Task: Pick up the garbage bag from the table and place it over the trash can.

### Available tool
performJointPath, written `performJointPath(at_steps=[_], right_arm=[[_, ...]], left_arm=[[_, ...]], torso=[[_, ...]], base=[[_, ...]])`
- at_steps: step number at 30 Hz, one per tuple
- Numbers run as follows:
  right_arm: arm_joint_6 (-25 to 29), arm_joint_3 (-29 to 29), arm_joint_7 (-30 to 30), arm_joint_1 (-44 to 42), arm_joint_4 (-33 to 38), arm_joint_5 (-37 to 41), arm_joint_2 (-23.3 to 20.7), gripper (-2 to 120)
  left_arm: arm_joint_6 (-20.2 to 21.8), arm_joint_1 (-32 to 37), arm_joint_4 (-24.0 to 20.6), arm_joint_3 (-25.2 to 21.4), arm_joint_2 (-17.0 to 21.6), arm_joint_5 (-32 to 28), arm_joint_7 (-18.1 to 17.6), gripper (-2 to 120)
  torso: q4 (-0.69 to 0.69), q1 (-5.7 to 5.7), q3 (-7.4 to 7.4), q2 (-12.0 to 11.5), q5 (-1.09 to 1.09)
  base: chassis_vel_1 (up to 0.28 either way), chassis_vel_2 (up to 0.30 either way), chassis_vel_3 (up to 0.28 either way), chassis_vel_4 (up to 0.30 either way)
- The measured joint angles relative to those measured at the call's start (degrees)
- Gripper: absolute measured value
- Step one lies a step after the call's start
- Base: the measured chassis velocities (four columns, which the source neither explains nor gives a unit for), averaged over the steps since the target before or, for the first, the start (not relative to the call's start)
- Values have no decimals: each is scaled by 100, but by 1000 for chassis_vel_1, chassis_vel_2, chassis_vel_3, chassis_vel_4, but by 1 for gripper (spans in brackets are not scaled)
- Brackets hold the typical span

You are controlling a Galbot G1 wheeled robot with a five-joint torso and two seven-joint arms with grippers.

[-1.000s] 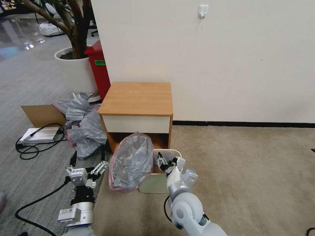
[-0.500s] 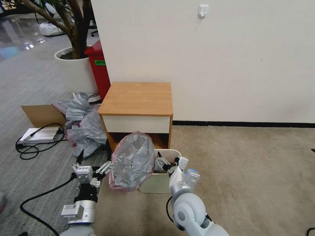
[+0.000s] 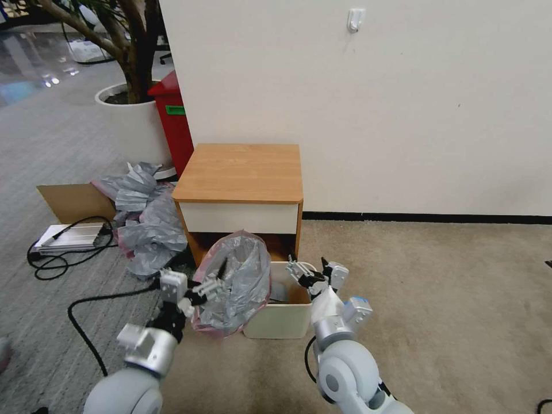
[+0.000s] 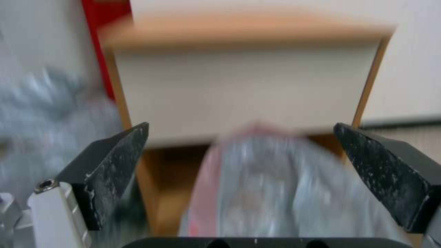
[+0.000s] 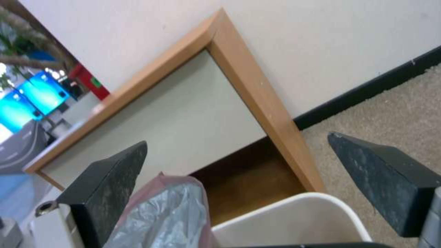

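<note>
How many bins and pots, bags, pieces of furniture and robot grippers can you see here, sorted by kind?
Bins and pots: 3, the trash can, red bin, white planter
Bags: garbage bag 1, plus a heap of grey bags, number unclear
Furniture: 1, table
Grippers: 2, left gripper, right gripper
Total: 8

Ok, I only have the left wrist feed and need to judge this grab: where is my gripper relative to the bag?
Observer: In the head view the left gripper, open, is at the left side of the garbage bag, low in front of the table.
Operator: Is the bag on the bin?
Observer: Only partly. It stands puffed up at the left end of the trash can; the right part of the rim is bare.
Operator: And the other arm?
Observer: The right gripper, open, hangs above the can's far right corner, holding nothing.
</note>
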Motion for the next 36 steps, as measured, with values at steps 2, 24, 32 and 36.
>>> performJointPath(at_steps=[2,24,32,36], right_arm=[[42,51,-42,-119,64,-30,6,100],[226,412,-167,-626,91,-207,86,100],[268,456,-202,-690,133,-253,122,100],[287,461,-214,-726,177,-274,147,100]], left_arm=[[588,-263,166,60,13,-383,20,100],[2898,-1460,678,335,88,533,529,100],[3038,-1664,842,597,96,739,896,100],[3037,-1716,925,726,87,810,991,100]], torso=[[0,0,0,0,1],[1,0,0,0,1],[0,0,0,0,1],[0,0,0,0,0]], base=[[0,0,0,0],[0,0,0,0],[0,0,0,0],[0,0,0,0]])
